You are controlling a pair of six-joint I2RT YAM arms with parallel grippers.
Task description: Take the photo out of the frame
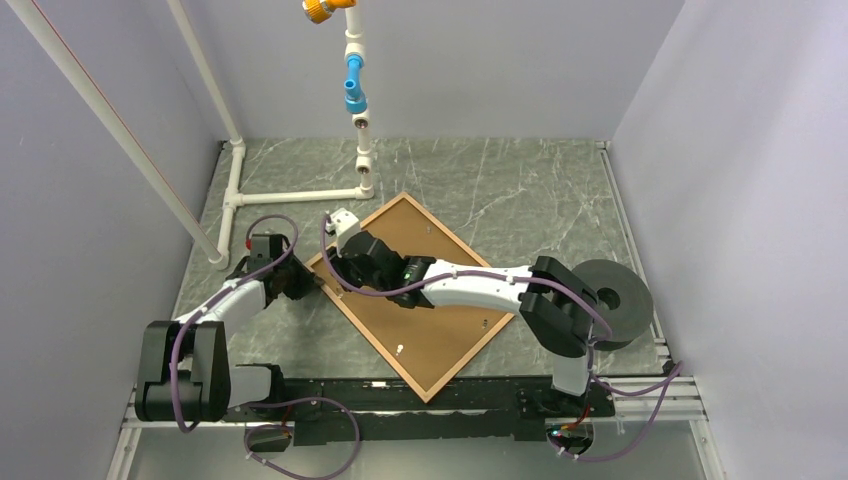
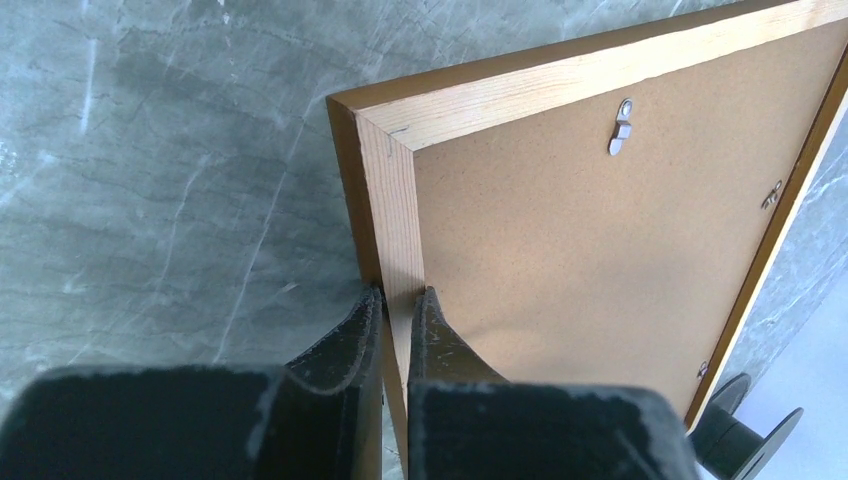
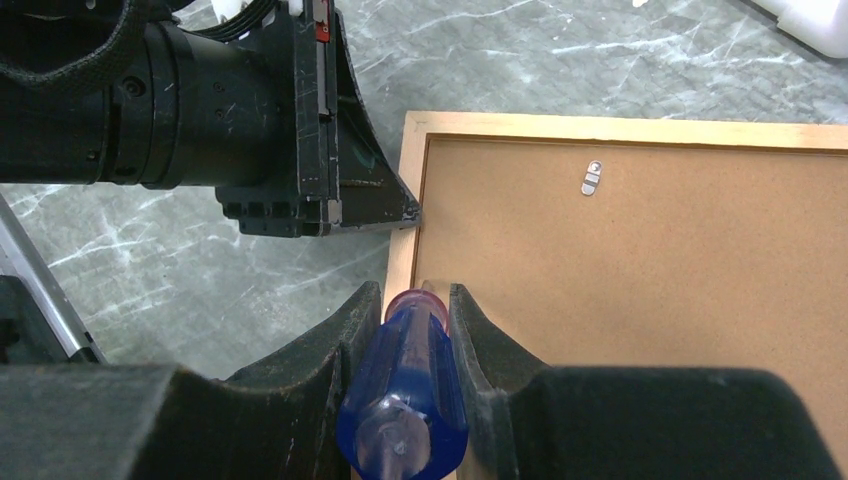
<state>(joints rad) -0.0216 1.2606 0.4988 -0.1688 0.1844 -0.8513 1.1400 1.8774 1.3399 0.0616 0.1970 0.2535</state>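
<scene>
Nearest the bases, the right gripper (image 3: 418,296) is clamped on a blue screwdriver (image 3: 404,392), handle up and shaft pointing down at the corner, with the tip hidden behind the handle; just beside it the left gripper (image 2: 400,298) has its jaws pinched narrow on the frame (image 2: 392,200), one finger outside the rail and one inside, close to that same corner; the frame lies face down on the table (image 2: 150,180), set diagonally, with the brown board (image 2: 600,260) uppermost; the photo can't be seen and presumably sits under that board; small metal tabs (image 2: 621,126) sit along the rails with their ends over the board; farther back stands a white pipe rig (image 1: 300,197).

My read: this is the opening step, unfastening the back, with the left holding the frame steady. Next comes a fine move; the tip has to reach a tab and swing it off the board without gouging the board, while the left holds the rail firm so the frame doesn't skate.
</scene>
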